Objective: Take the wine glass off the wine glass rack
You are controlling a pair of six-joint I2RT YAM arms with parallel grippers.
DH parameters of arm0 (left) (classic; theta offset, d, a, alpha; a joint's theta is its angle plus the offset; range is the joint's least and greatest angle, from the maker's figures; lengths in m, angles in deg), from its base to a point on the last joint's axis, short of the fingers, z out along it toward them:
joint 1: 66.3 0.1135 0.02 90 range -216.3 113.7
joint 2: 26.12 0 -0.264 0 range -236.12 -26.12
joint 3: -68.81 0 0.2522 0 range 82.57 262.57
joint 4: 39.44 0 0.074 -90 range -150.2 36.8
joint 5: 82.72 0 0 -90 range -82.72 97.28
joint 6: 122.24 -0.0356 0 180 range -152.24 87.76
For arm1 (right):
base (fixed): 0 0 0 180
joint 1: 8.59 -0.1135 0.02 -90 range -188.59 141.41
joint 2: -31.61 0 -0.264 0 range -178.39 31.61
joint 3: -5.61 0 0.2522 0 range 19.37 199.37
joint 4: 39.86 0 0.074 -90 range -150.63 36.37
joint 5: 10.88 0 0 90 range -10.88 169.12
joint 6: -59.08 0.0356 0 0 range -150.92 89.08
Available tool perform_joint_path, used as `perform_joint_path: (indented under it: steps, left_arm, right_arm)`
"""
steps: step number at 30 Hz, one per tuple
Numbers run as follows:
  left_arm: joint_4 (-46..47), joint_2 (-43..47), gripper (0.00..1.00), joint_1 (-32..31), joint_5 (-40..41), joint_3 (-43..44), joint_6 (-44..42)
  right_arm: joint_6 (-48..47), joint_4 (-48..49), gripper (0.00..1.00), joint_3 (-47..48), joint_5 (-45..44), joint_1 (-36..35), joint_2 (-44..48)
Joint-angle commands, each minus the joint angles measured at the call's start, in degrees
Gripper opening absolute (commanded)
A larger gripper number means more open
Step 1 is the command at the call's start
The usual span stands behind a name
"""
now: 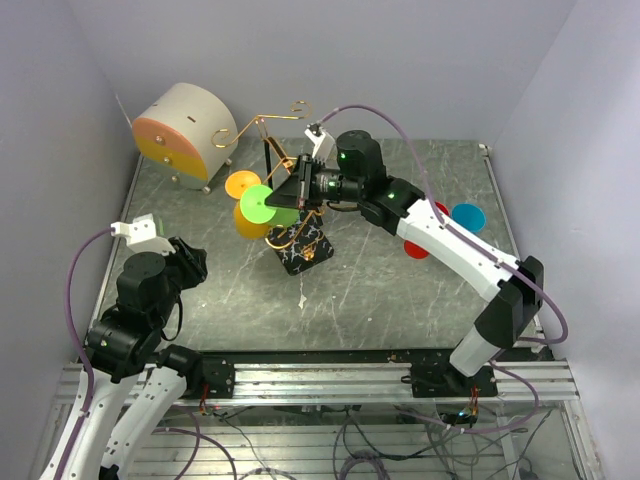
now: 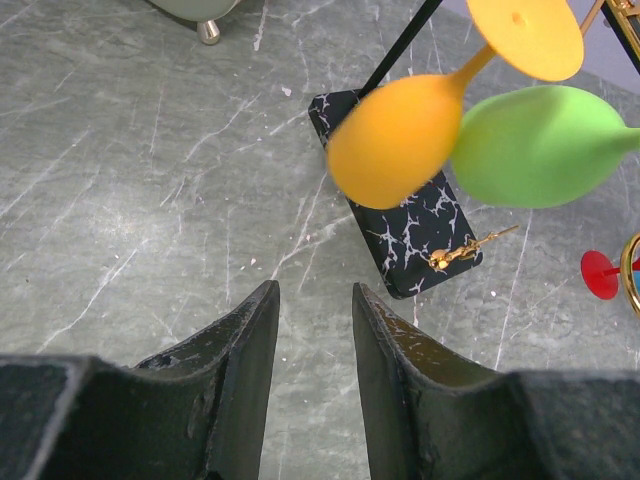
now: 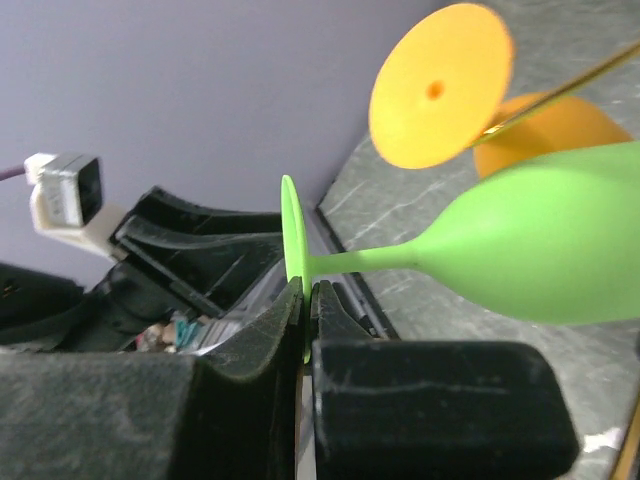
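Observation:
The wine glass rack has gold scroll arms point(image 1: 268, 124), a black post and a black marble base point(image 1: 300, 248), which also shows in the left wrist view point(image 2: 405, 225). An orange wine glass point(image 1: 250, 222) hangs from it. My right gripper point(image 1: 277, 196) is shut on the foot rim of a green wine glass point(image 3: 540, 250), holding it on its side next to the orange one point(image 3: 440, 85). I cannot tell whether the green glass touches the wire. My left gripper point(image 2: 313, 300) is open and empty, well above the table, off to the left of the base.
A round beige-and-orange drawer box point(image 1: 185, 130) stands at the back left. A red glass point(image 1: 425, 245) and a blue glass point(image 1: 467, 215) lie on the table to the right, under my right arm. The walls are close on both sides.

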Motion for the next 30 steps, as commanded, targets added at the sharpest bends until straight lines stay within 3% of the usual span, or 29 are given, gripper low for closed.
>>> perform_joint_path:
  steps: [1, 7, 17, 22, 26, 30]
  left_arm:
    - [1.4, 0.3, 0.46, 0.1, 1.0, 0.0, 0.1]
    - [1.4, 0.3, 0.46, 0.1, 0.9, 0.1, 0.1]
    - [1.4, 0.2, 0.46, 0.2, 0.8, 0.1, 0.1]
    - [1.3, 0.1, 0.46, 0.1, 0.9, 0.0, 0.2]
    - [1.4, 0.0, 0.46, 0.1, 1.1, 0.0, 0.4]
    - [1.6, -0.1, 0.47, 0.2, 1.0, 0.0, 0.6]
  right_arm:
    - [4.6, 10.1, 0.0, -0.2, 10.6, -0.4, -0.4]
    - [8.3, 13.2, 0.0, -1.1, 14.8, -0.8, 1.1]
    - [2.9, 3.3, 0.0, 4.4, 10.6, -0.8, 5.2]
    - [-5.4, -5.7, 0.0, 12.7, 7.7, -0.7, 7.0]
    - [-15.8, -15.3, 0.0, 21.2, 0.2, -0.8, 8.7]
    - [-23.4, -18.2, 0.0, 20.9, -8.0, -0.8, 14.1]
